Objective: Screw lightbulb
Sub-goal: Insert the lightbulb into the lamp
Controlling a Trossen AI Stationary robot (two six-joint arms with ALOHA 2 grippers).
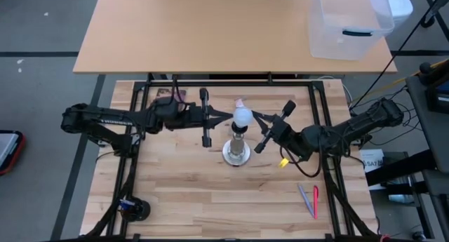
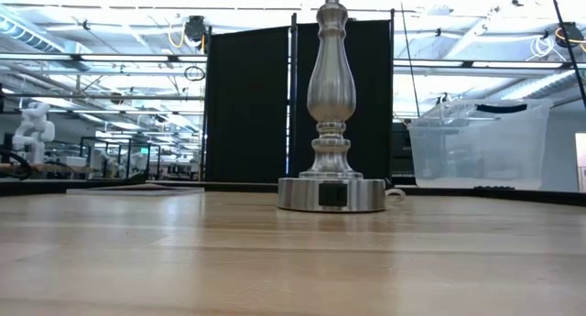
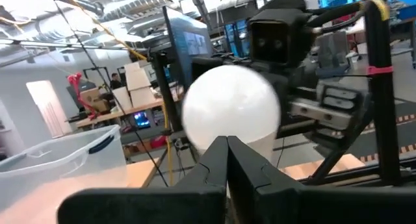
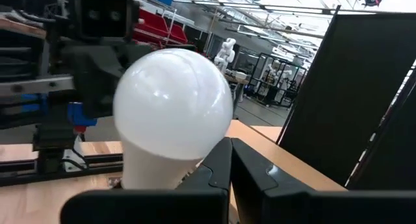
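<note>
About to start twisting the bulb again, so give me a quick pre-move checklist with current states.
1. Lightbulb sits on top of the lamp stand: ok.
2. Left gripper fingers shut, right in front of the bulb: ok.
3. Right gripper fingers shut, at the bulb's other side: ok.
4. Stand upright on the table: ok.
5. Bulb threaded fully into the socket: cannot tell.
6. Fingers actually touching the bulb: cannot tell.
</note>
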